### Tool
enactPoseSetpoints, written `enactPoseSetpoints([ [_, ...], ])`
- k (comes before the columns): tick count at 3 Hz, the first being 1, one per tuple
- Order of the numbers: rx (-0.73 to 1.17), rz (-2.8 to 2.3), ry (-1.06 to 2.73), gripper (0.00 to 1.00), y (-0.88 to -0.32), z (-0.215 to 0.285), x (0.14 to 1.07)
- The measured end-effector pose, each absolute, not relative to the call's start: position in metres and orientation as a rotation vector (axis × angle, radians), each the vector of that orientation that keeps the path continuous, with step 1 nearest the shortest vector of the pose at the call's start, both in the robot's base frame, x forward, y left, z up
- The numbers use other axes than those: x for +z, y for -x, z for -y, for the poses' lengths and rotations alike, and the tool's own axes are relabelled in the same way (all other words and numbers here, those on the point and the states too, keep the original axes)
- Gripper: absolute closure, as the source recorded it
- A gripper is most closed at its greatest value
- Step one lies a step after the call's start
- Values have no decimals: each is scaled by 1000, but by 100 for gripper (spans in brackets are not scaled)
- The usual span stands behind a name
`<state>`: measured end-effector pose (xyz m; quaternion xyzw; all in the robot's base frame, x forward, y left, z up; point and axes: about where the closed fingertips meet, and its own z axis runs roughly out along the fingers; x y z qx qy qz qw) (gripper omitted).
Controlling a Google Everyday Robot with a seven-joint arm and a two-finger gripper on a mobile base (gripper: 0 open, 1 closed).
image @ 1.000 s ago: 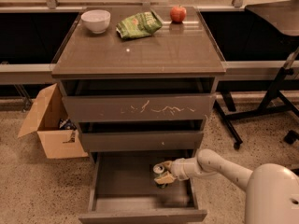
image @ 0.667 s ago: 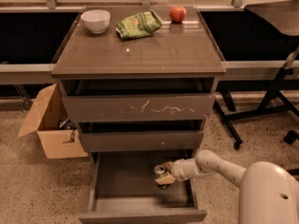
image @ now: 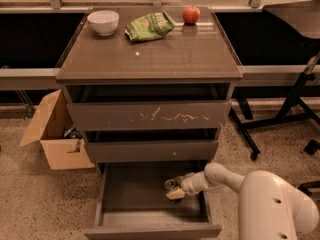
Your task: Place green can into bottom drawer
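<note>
The bottom drawer (image: 130, 196) is pulled open at the foot of the cabinet, and its wide dark inside is in view. My gripper (image: 174, 190) reaches into it from the right and hangs low over the right part of the drawer floor. It is opening around the green can (image: 171, 184). Only a small part of the can with its silvery top shows between the tan fingertips (image: 176, 194).
The scratched top drawer (image: 150, 116) and the middle drawer (image: 150, 150) stand slightly open above. On the cabinet top are a white bowl (image: 103, 21), a green snack bag (image: 149, 26) and a red apple (image: 191, 14). A cardboard box (image: 55, 131) stands on the left and chair legs (image: 280, 119) on the right.
The gripper stays inside the bottom drawer with the can. The arm has moved lower.
</note>
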<state>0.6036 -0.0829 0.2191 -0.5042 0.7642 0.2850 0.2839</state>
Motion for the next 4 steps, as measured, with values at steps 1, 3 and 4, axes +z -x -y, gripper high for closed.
enactPoseSetpoints([
  [1,765,-2058,1356,53,-610,84,199],
  [3,764,-2044,1360,6,-618,85,191],
  [4,763,-2043,1360,0,-618,85,192],
])
